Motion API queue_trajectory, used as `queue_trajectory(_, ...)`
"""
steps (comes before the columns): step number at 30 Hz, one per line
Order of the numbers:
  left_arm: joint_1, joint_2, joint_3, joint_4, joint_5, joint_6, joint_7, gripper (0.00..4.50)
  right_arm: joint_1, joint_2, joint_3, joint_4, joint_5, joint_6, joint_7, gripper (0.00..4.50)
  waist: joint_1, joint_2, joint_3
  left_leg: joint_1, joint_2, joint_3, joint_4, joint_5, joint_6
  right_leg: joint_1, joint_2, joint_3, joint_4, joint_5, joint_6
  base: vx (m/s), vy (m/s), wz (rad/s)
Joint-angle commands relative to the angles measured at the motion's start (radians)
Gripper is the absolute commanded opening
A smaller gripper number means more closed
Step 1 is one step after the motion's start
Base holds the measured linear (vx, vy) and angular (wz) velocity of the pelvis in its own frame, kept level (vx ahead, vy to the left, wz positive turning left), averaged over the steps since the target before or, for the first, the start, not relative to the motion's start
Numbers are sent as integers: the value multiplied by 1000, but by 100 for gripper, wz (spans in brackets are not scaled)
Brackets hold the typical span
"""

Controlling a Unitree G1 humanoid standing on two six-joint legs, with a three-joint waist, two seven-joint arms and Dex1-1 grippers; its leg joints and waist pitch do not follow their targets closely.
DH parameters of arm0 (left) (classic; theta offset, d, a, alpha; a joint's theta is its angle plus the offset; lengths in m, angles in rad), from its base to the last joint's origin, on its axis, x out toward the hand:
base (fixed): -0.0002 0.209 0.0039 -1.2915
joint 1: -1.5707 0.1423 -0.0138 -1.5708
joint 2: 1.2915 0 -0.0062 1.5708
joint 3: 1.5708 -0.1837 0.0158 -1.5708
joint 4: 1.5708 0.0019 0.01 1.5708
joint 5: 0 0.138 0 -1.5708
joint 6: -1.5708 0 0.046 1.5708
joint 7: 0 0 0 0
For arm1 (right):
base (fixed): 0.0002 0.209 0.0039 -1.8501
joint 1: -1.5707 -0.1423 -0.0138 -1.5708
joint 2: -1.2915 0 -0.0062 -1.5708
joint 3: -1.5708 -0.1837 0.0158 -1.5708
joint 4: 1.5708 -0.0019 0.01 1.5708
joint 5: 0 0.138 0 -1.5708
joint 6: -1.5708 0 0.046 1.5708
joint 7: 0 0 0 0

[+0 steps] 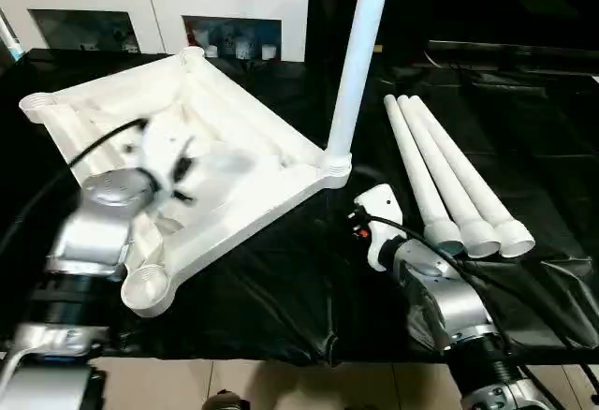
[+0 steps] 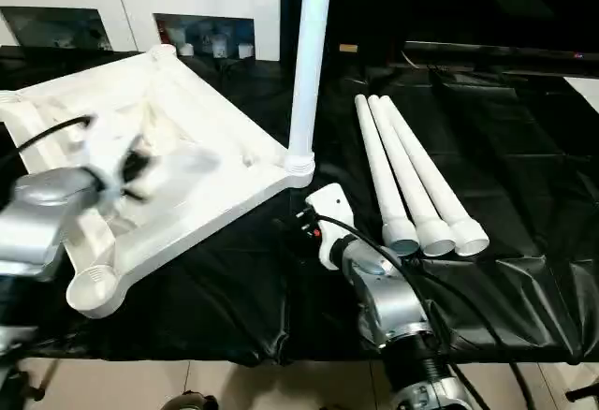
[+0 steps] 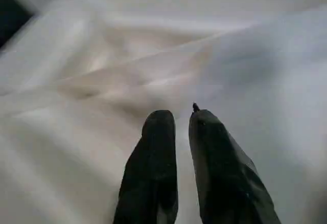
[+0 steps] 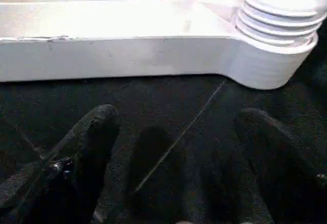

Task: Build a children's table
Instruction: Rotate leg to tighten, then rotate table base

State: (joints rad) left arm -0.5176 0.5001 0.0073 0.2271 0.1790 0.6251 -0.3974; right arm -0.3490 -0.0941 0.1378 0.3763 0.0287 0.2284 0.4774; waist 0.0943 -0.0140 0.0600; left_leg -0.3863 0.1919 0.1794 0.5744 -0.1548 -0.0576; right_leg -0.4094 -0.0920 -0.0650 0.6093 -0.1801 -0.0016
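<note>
Already fitted: one leg [image 1: 360,50] stands upright in the corner socket [image 1: 336,165] of the upturned table top [image 1: 245,185], which lies ribbed side up on the black-covered counter [image 1: 281,288].
Spare legs: three more tubes [image 1: 447,181] lie side by side on the counter to my right, well apart from the top, open ends toward me.
Left fingers [image 3: 176,127]: nearly closed with a thin gap, holding nothing, hovering close over the ribbed underside. The left arm looks blurred, so I judge it is in motion.
Right fingers [image 4: 176,127]: spread wide and empty, low over the black cover, just beside the socket that carries the standing leg.
Risk, standing leg: if my right arm brushes that corner, the tall leg could lean or pop out, since I cannot tell how firmly it is seated.
Risk, top: a careless push from my left fingers could slide the top across the slick cover.
Risk, spare legs: round tubes may roll when I reach for one.
</note>
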Motion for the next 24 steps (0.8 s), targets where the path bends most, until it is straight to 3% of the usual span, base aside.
queue_trajectory(1, 19, 27, 20, -5, 49, 14, 60, 69, -23, 0, 1, 19, -2, 0, -9, 403, 3, 14, -69, 21, 32, -16, -74, -284, -24, 43, -45, 41, -69, -196, -162, 0, 0, 0)
queue_trajectory(3, 31, 44, 27, -2, 68, 17, 88, 69, -33, 2, -3, 33, -1, -6, -13, 403, 1, 7, -69, 21, 31, -15, -73, -282, -24, 43, -45, 40, -68, -185, -169, 0, 0, 0)
queue_trajectory(7, 49, 70, 33, 1, 76, 31, 93, 33, -48, 17, -11, 58, 12, -4, -9, 376, 4, 11, -70, 24, 31, -15, -72, -284, -25, 39, -46, 41, -67, -194, -174, 0, 0, 0)
queue_trajectory(11, 73, 98, -30, 19, 68, 58, 13, 0, -86, 28, -10, 125, 7, -7, -16, 334, 4, 15, -69, 27, 31, -16, -74, -317, -37, 35, -46, 42, -69, -213, -175, 0, 0, 0)
queue_trajectory(13, 94, 117, -87, 21, 69, 75, -66, 0, -124, 36, -15, 194, 2, -16, -30, 334, 5, 19, -70, 26, 31, -18, -74, -314, -44, 36, -48, 42, -66, -203, -183, 0, 0, 0)
queue_trajectory(16, 101, 132, -112, 24, 81, 80, -92, 0, -150, 41, -16, 239, -4, -19, -41, 301, 5, 23, -71, 27, 30, -16, -73, -314, -49, 36, -48, 43, -66, -182, -190, 0, 0, 0)
queue_trajectory(24, 158, 223, -224, -79, 34, 147, -314, 0, -241, 71, -35, 389, -1, -48, -77, 239, 0, 17, -71, 27, 33, -18, -74, -303, -52, 42, -53, 42, -59, -166, -215, 0, 0, 0)
